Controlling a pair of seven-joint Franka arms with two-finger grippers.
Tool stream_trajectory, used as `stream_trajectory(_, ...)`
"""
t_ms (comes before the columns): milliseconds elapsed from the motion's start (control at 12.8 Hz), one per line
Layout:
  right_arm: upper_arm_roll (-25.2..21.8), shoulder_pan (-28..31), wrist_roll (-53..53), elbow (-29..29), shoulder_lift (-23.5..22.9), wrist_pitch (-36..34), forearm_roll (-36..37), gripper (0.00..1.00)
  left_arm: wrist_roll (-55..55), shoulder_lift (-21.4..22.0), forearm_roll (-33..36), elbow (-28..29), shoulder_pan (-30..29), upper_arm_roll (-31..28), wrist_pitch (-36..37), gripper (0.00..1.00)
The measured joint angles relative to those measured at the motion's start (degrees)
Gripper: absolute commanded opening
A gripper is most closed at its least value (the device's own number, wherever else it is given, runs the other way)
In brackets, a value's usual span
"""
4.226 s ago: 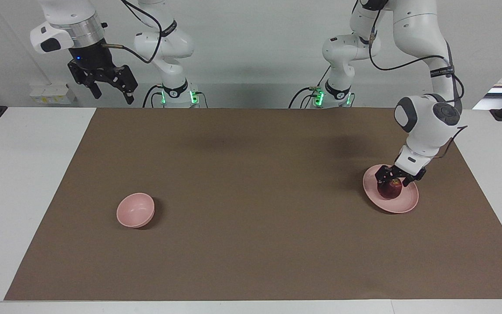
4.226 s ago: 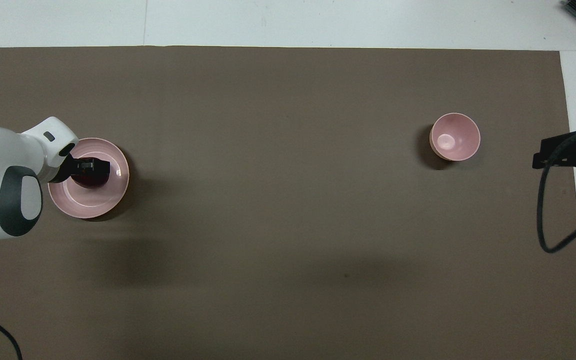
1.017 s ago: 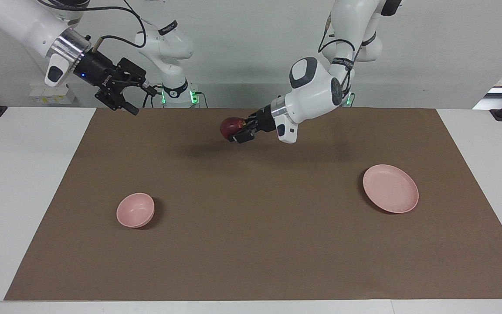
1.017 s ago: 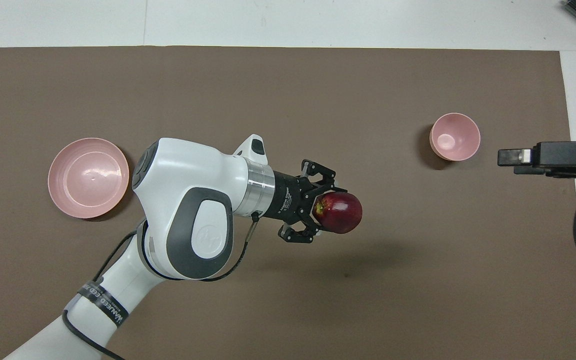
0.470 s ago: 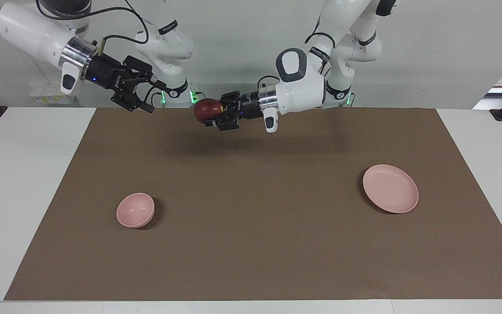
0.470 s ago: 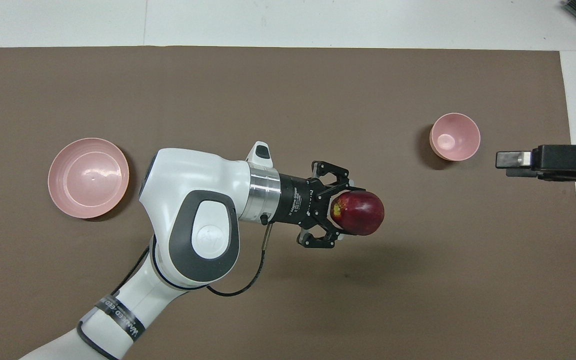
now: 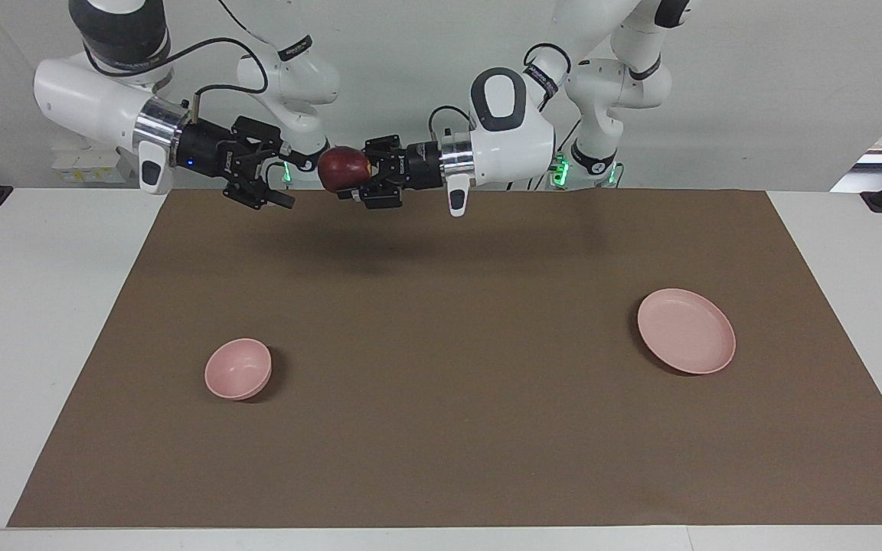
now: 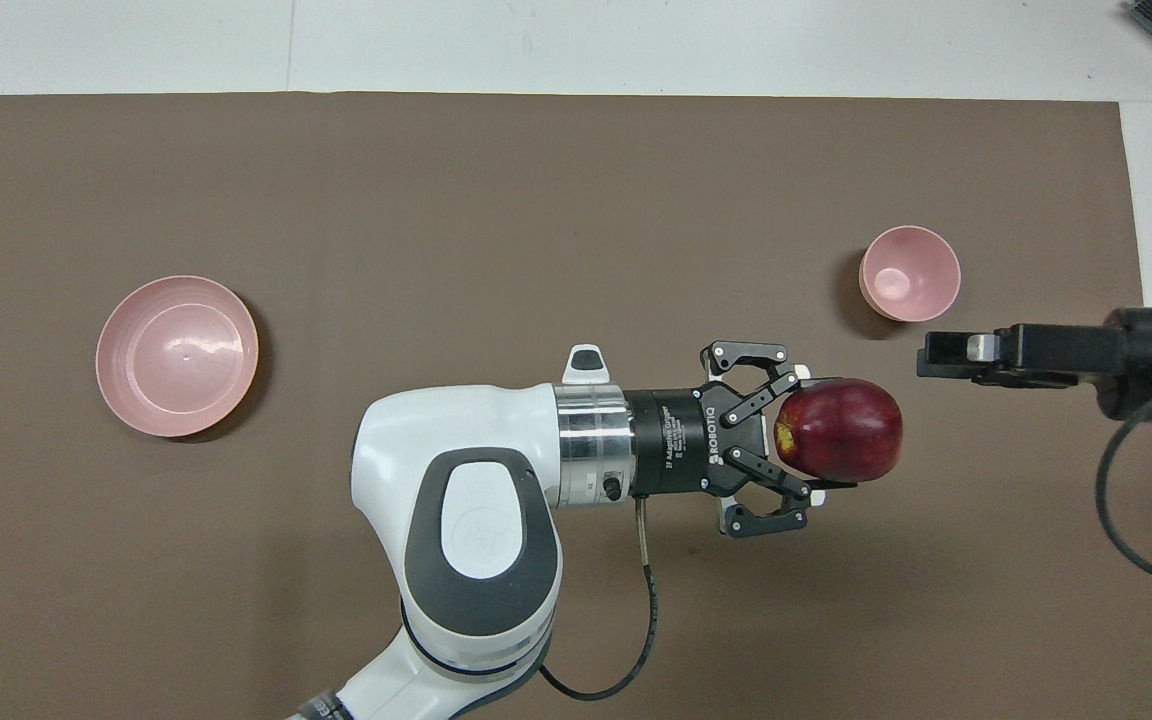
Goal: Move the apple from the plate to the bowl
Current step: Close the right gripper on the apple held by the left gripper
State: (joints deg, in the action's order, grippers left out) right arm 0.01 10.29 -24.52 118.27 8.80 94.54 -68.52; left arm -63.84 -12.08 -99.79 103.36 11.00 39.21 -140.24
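**Apple's in mid-air between the two arms, looks like a handoff setup**

The apple point(image 7: 343, 169) is off the plate and up in the air, clamped in the left gripper point(image 7: 352, 180), which is pointing sideways toward the right arm's end of the table. The fruit sticks out past the fingertips, yellowish stem patch turned back toward the gripper's palm, so most of the round body is exposed on the free side.

The bit that matters: the right gripper point(image 7: 276, 177) is also held level and aimed straight back at the apple, jaws spread wide with nothing in them, close to it but not touching. The two grippers face each other nose to nose with the apple in the gap. My guess is the right one slides in around the exposed half.

The bowl point(image 7: 238, 369) sits empty toward the right arm's end of the table, so the right arm is the nearer one to it. The plate point(image 7: 686, 330) is empty too, toward the left arm's end, well apart from the bowl.

Everything's on a brown mat point(image 7: 456, 428) over a white table point(image 7: 20, 306), plain white wall at the robots' end.
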Motion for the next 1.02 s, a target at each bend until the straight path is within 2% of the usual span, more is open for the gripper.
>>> stream_trajectory(235, -0.1, 0.0, -2.8, 2.3, -0.2, -0.4, -4.2, 1.00, 0.0, -0.1, -0.6, -1.8, 0.6, 0.6, -3.3, 0.00)
stream_trajectory(548, -0.2, 0.1, -2.8, 2.4, 0.1, -4.9, -8.1, 1.00, 0.0, -0.4, -0.7, -2.1, 1.7, 1.4, -6.8, 0.00)
stream_trajectory(1017, -0.2, 0.1, -2.8, 2.5, 0.3, -6.3, -9.1, 1.00, 0.0, -0.7, -0.7, -2.9, 2.5, 1.6, -8.7, 0.00)
